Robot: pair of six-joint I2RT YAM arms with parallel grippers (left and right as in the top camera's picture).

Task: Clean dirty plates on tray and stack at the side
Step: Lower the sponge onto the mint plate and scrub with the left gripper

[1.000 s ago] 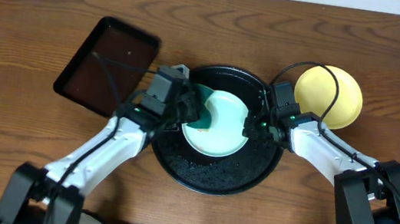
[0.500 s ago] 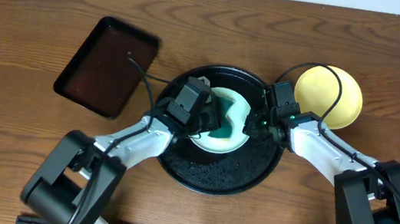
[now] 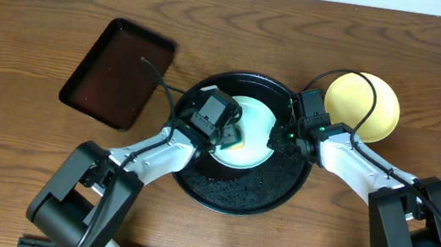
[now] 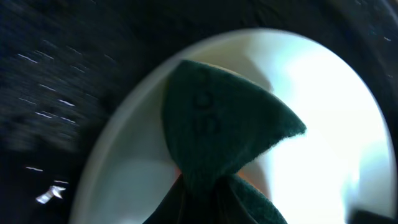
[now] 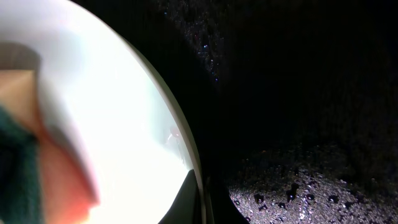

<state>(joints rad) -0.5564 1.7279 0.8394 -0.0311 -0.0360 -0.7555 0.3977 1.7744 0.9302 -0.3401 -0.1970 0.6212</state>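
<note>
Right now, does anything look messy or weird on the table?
Nothing is broken or tipped. The round black tray is speckled with shiny drops, probably water, around the white plate. A reddish patch shows on the green cloth.

Green cloth [image 4: 217, 137] on plate [image 4: 323, 124], tray [image 4: 50, 62] beneath.

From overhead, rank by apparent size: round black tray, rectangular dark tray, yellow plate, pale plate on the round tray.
1. round black tray
2. rectangular dark tray
3. yellow plate and pale plate: about alike. The pale one is partly hidden by the left arm, so they are left unranked.
</note>
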